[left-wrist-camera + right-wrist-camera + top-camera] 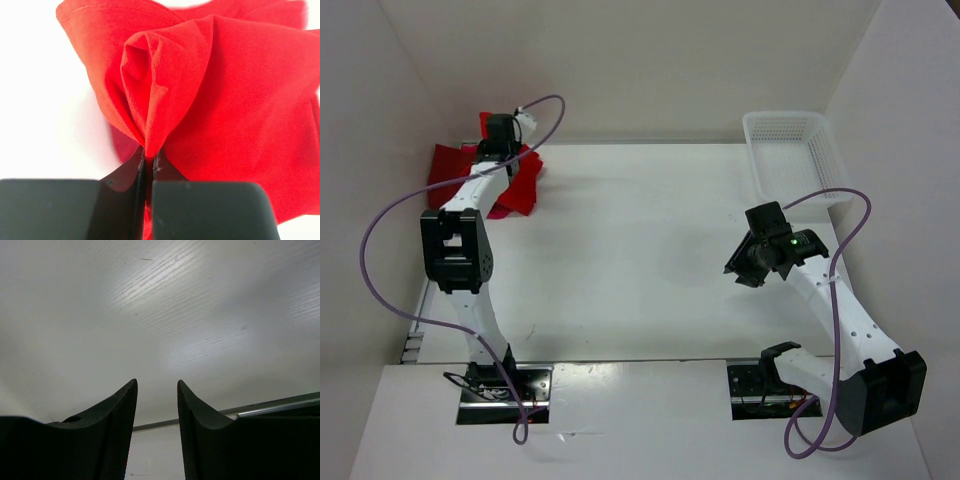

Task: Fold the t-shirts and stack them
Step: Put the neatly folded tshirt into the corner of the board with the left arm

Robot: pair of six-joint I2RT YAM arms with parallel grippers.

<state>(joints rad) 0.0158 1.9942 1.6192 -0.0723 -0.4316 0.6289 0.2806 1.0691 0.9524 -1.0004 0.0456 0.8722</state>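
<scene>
Where the t-shirts (448, 165) lie: far-left corner of the table (640, 250), one folded red stack, the bright red one still being laid on top.
Left gripper (149, 159): clamped tight on a raised fold of the bright red t-shirt (240, 125); I judge the pinch is for laying it straight on the stack.
Right gripper (156, 390): jaws partly apart, empty, hanging over bare table, well apart from the cloth.
Basket (790, 150): white mesh, far-right corner, off my path.
In the way: my left arm (470, 210) hides part of the stack from above.

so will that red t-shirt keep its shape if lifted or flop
Probably floppy: the red t-shirt bunches into soft folds where the left gripper pinches it. Likely it would drape and trail below the pinch. Its knit weave looks grippy, unlikely to slip.
</scene>
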